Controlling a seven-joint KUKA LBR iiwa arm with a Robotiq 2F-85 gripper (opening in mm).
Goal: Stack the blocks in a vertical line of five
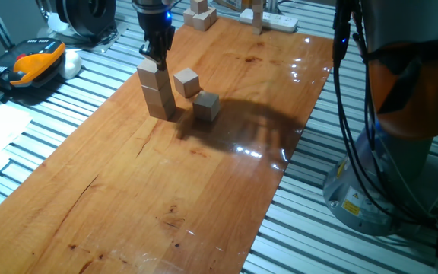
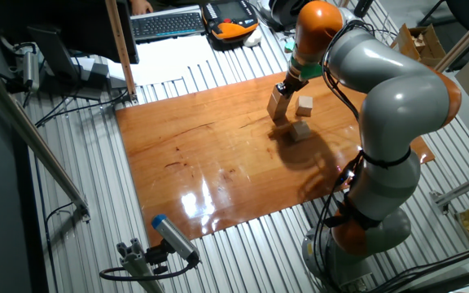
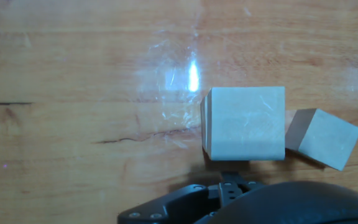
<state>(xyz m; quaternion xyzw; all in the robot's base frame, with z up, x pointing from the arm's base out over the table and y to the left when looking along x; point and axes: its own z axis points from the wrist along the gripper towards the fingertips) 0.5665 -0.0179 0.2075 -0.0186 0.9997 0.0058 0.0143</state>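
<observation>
Three light-tan blocks stand stacked in one column (image 1: 157, 91) (image 2: 278, 106) on the wooden board. My gripper (image 1: 156, 53) (image 2: 287, 86) hangs right over the top block, its dark fingertips at or just above that block's upper face. The hand view looks straight down on the stack's top (image 3: 244, 122), with the gripper's dark parts just below it in the picture. Two loose blocks lie to the right of the stack: one (image 1: 186, 82) (image 2: 304, 106) close by, the other (image 1: 206, 105) (image 2: 300, 130) a little nearer the board's middle. One loose block (image 3: 323, 138) shows in the hand view.
The wooden board (image 1: 166, 190) lies on a slatted metal table. At its far edge stand more wooden pieces (image 1: 200, 15) and a white power strip (image 1: 274, 21). An orange-and-black pendant (image 1: 29, 62) lies at left. The arm's base (image 1: 386, 152) and cables stand at right.
</observation>
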